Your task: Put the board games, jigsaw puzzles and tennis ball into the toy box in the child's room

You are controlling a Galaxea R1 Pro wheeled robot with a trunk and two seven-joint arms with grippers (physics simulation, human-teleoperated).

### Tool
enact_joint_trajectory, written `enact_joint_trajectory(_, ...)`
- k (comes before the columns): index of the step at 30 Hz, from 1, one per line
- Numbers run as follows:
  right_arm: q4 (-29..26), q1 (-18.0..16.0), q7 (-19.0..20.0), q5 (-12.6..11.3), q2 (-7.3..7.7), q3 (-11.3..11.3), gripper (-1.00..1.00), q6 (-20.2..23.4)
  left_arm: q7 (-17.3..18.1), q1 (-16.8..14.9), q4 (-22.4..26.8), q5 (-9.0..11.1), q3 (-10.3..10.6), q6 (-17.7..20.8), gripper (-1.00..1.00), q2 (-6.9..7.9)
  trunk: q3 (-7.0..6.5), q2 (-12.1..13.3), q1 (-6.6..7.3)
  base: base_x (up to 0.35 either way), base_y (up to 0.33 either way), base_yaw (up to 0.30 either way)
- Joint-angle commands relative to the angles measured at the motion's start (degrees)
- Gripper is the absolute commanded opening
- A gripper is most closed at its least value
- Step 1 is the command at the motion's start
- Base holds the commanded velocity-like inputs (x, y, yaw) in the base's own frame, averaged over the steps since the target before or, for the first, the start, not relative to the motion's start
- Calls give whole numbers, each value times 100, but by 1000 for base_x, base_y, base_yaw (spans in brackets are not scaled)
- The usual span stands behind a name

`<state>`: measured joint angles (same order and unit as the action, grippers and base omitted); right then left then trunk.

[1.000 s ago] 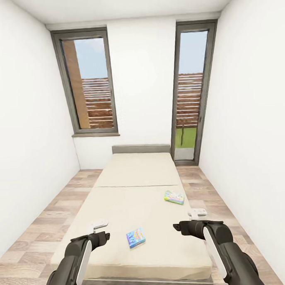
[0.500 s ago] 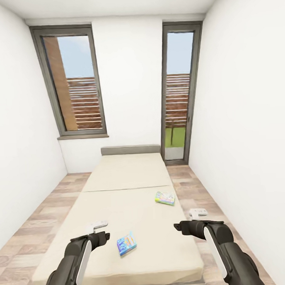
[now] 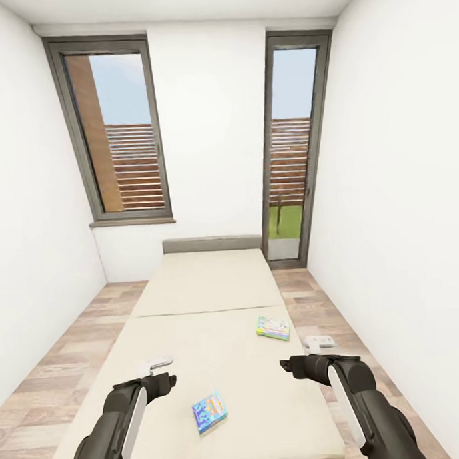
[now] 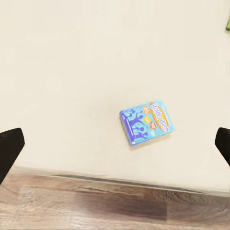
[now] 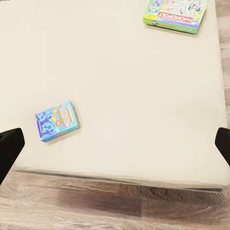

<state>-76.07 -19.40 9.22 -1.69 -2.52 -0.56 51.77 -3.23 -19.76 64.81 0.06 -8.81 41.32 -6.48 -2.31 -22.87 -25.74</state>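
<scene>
Two board games lie on the bed (image 3: 213, 304) in the head view, so the job looks barely begun: a small blue box (image 3: 210, 411) near the foot, between the left gripper (image 3: 160, 366) and the right gripper (image 3: 308, 349), and the Monopoly box (image 3: 273, 327) farther off to the right. Neither is held, and no toy box is visible. From the left wrist, the blue box (image 4: 145, 122) lies flat, jaws wide apart. From the right wrist, the Monopoly box (image 5: 176, 13) sits far from the blue box (image 5: 57, 120); jaws apart too.

Narrow white-walled room (image 3: 211, 123), wood-plank floor (image 3: 68, 357), two tall grey-framed windows (image 3: 115, 127), daylight outside.
</scene>
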Motion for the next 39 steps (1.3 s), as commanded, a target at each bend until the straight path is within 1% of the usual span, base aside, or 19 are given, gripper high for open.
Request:
enact_joint_trajectory(1,-4,-2,1,-16,-2,-6,100,26,-13,-2,3,3,-8,25,100,-6,3,-5,-4,152,70,0)
enact_joint_trajectory(8,1,-2,-3,-13,-3,-4,100,26,-27,-2,1,-2,-7,25,100,-11,21,-5,-4,66,22,0)
enact_joint_trajectory(19,5,-2,1,-9,-3,-6,100,26,-29,-2,-4,-5,-7,25,100,-20,84,-5,-4,50,1,0)
enact_joint_trajectory(27,5,-2,1,-7,-3,-6,100,26,-34,-2,-12,-11,-7,25,100,-20,131,-5,-4,124,53,0)
enact_joint_trajectory(30,5,-2,-1,-5,-3,0,100,26,-33,-2,-33,-11,-7,25,100,-20,149,-5,-4,67,9,0)
enact_joint_trajectory(34,5,-2,-4,0,-3,20,100,26,-34,-2,-182,-13,-5,-2,100,-32,170,-5,-4,130,3,0)
enact_joint_trajectory(36,0,-2,-6,-2,-3,24,100,26,-35,-2,-205,-14,11,-19,100,-50,179,-5,-4,52,1,0)
enact_joint_trajectory(39,-3,-2,-6,-5,-6,17,100,26,-40,-15,-289,-9,95,-44,100,-71,189,-5,-4,23,0,0)
